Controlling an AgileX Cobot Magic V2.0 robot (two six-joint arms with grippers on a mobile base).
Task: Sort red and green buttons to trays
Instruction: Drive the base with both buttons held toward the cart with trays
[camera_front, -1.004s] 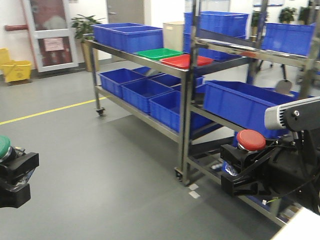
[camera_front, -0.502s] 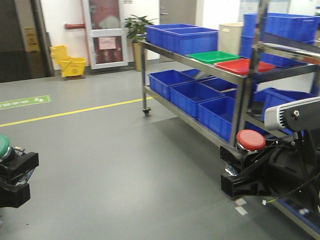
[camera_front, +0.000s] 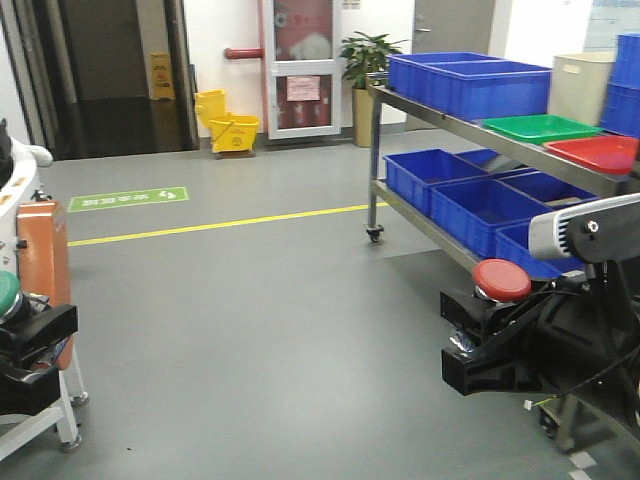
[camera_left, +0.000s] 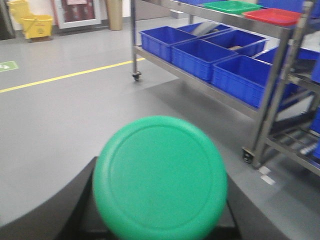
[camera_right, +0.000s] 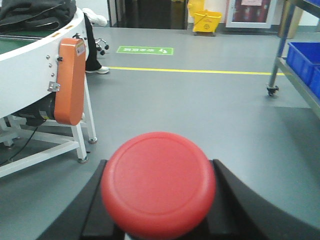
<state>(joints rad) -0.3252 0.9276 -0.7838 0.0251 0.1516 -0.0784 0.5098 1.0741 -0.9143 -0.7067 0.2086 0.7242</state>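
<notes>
near left, my left gripper is clenched on the green button, cap up. near right, my right gripper grasps the red button the same way, black fingers at both sides. far right, on a metal rack's top shelf, the green tray sits just beside the red tray, with blue crates beyond.

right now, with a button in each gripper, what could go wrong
The left gripper, holding the green button, sits close to the orange-panelled machine; a swing might clip it. The green tray and red tray lie side by side, so the red button could land in the wrong one.
</notes>
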